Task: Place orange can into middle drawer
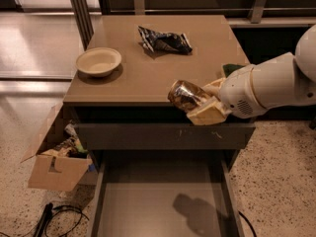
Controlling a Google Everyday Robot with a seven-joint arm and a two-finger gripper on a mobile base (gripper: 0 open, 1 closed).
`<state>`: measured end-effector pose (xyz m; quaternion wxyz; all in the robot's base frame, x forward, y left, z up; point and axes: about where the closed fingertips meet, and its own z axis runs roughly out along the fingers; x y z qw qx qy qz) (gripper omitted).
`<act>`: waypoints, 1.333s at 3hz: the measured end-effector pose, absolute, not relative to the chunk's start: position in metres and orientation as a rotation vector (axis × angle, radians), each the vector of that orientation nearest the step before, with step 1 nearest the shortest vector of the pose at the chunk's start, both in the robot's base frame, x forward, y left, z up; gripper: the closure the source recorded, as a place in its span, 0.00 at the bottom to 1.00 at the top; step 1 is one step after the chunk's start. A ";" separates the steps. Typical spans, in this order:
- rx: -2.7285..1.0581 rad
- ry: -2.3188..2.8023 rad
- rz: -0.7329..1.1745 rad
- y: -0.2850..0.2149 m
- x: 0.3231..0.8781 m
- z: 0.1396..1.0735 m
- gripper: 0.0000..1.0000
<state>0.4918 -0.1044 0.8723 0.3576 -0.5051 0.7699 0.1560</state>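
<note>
Camera view gives me my pincer (198,101) at the front right edge of the tabletop (148,80), clenched around the orange can (183,95), which lies tilted on its side in the grip, in the air. Below it the middle drawer (148,211) stands pulled out, its floor bare but for the arm's shadow. A scuffed drawer front (163,136) sits shut just above. On the tabletop I see a pale bowl (98,61) at left and a crumpled snack bag (164,41) at the back. A cardboard box (55,173) and dark cables (59,217) lie on the speckled floor (279,177) at left.
</note>
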 end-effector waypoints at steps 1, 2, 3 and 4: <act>-1.370 2.001 0.483 -0.060 0.468 0.798 1.00; -1.376 2.032 0.506 -0.039 0.451 0.736 1.00; -1.339 2.079 0.531 -0.035 0.442 0.680 1.00; -1.339 2.080 0.533 -0.034 0.443 0.677 1.00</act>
